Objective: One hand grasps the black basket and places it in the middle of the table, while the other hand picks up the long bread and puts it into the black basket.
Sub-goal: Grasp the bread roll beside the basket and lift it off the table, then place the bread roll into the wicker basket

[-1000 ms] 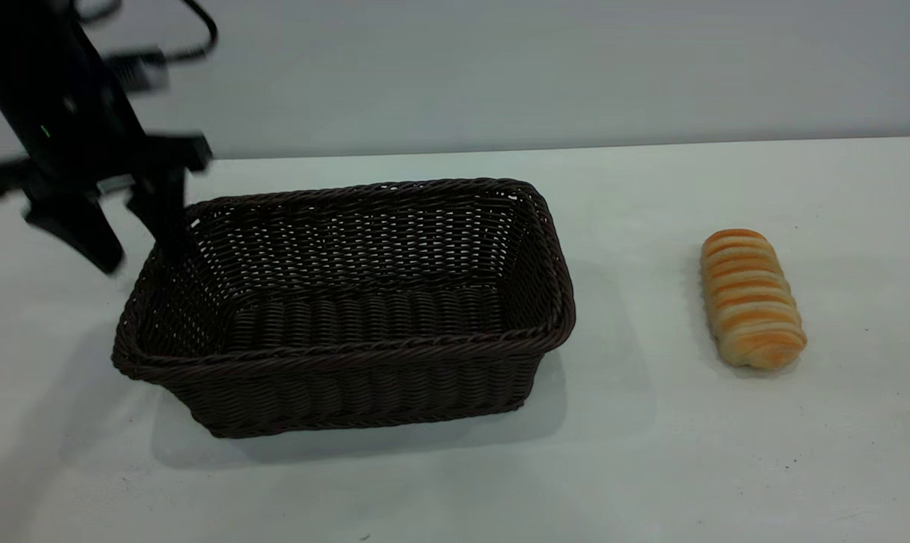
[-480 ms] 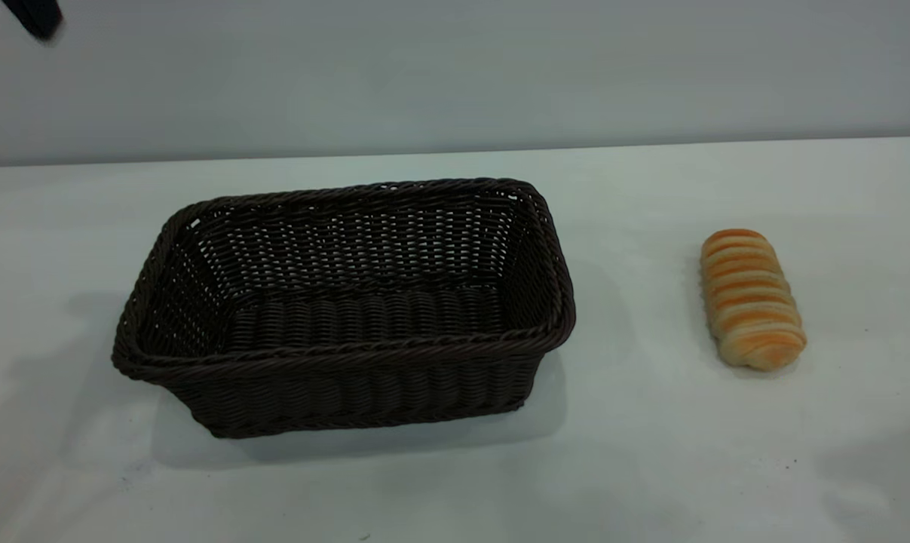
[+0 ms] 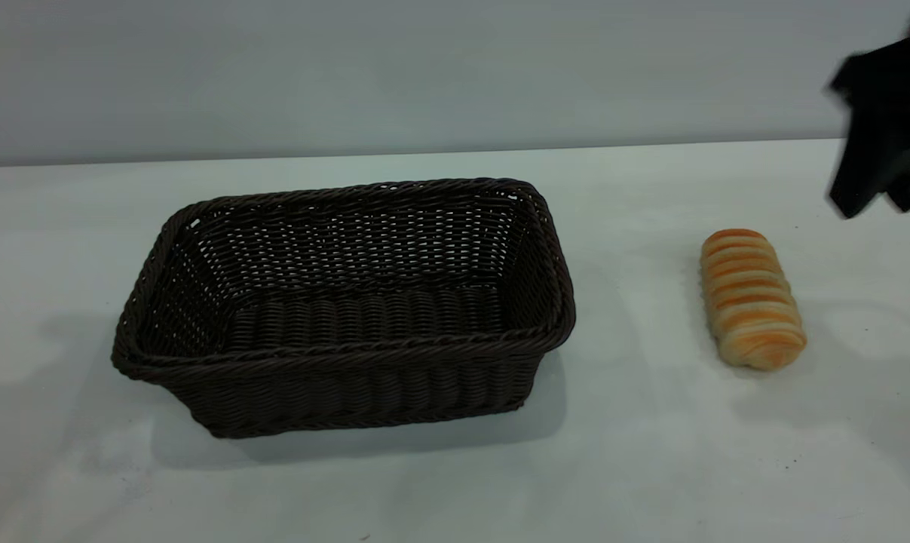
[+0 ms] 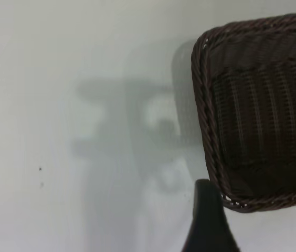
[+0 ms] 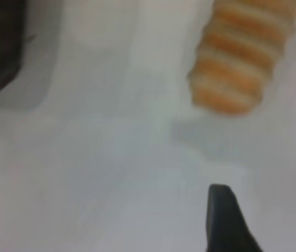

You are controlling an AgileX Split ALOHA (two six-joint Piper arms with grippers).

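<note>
Hovering high, my right pincer [image 3: 880, 204] sits at two o'clock from the long bread [image 3: 751, 299]; its opening I cannot tell. Bread's long axis runs twelve-to-six on the counter [image 3: 651, 452], well apart from the black basket [image 3: 341, 354] at nine o'clock.

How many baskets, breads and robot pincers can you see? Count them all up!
Baskets: 1, the black basket on the table.
Breads: 1, the long bread.
Pincers: 2, the right pincer above the bread, and one finger of the left pincer beside the basket.
Total: 4
</note>
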